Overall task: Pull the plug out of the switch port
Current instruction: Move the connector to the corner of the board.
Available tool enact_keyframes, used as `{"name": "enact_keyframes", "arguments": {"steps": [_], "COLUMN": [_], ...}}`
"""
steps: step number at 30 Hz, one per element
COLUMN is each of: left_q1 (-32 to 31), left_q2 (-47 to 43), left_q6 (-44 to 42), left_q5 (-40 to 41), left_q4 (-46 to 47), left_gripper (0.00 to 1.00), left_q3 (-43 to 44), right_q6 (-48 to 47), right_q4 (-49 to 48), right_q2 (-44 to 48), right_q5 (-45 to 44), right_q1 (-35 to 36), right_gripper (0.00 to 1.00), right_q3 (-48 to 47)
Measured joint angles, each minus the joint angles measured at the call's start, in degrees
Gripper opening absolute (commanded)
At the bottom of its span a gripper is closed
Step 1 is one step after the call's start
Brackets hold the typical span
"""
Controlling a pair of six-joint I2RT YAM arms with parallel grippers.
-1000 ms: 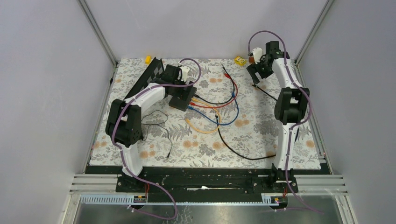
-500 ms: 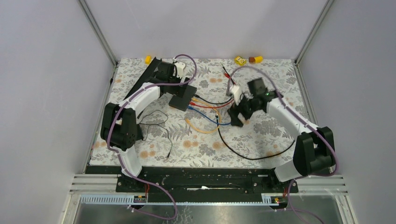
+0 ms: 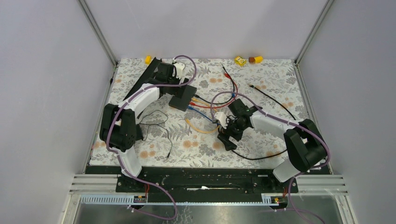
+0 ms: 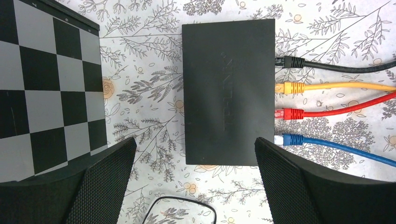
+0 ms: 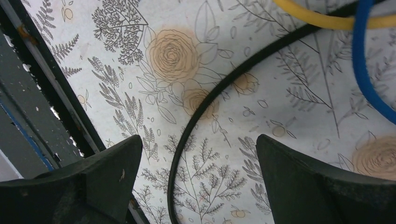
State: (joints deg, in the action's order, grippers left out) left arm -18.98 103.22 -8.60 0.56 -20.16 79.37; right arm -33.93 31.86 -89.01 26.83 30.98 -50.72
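Observation:
The switch [image 3: 183,98] [image 4: 228,88] is a flat black box lying on the flowered mat. Black [image 4: 289,62], yellow [image 4: 289,87], red [image 4: 289,113] and blue [image 4: 289,139] plugs sit in a row along its right edge. My left gripper [image 3: 176,87] [image 4: 196,186] is open and hovers above the switch, touching nothing. My right gripper [image 3: 227,136] [image 5: 198,182] is open and low over the mat, well to the right of the switch. A loose black cable [image 5: 187,135] runs on the mat between its fingers, apart from them.
A black-and-grey chequered board [image 4: 42,88] [image 3: 148,77] lies left of the switch. Coloured cables [image 3: 219,109] spread across the middle of the mat. A thin black wire [image 3: 156,126] lies near the left arm. Small yellow blocks [image 3: 240,60] sit at the far edge.
My right arm has swung from the far right corner down to the near middle of the mat, over the black cable. My left arm shifted slightly at first and then held still.

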Motion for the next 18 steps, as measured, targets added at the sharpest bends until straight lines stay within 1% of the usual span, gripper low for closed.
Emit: {"name": "enact_keyframes", "arguments": {"steps": [8,16,17,18], "left_q1": [0.09,0.09,0.09,0.09], "left_q2": [-0.42,-0.44,-0.44,-0.44], "left_q6": [-0.22,-0.26,-0.37,-0.39], "left_q5": [0.57,0.57,0.57,0.57], "left_q4": [0.37,0.63,0.66,0.81], "left_gripper": [0.99,0.99,0.99,0.99], "left_q3": [-1.22,-1.42,-1.6,-1.88], "right_q6": [0.0,0.83,0.87,0.81], "right_q4": [-2.8,-4.28,-4.66,-4.87], "right_q2": [-1.7,-2.4,-2.38,-2.32], "right_q5": [-9.09,-16.35,-17.2,-17.94], "right_q1": [7.41,9.53,9.55,9.55], "right_gripper": [0.99,0.99,0.48,0.29], "right_q3": [0.87,0.96,1.18,1.4]}}
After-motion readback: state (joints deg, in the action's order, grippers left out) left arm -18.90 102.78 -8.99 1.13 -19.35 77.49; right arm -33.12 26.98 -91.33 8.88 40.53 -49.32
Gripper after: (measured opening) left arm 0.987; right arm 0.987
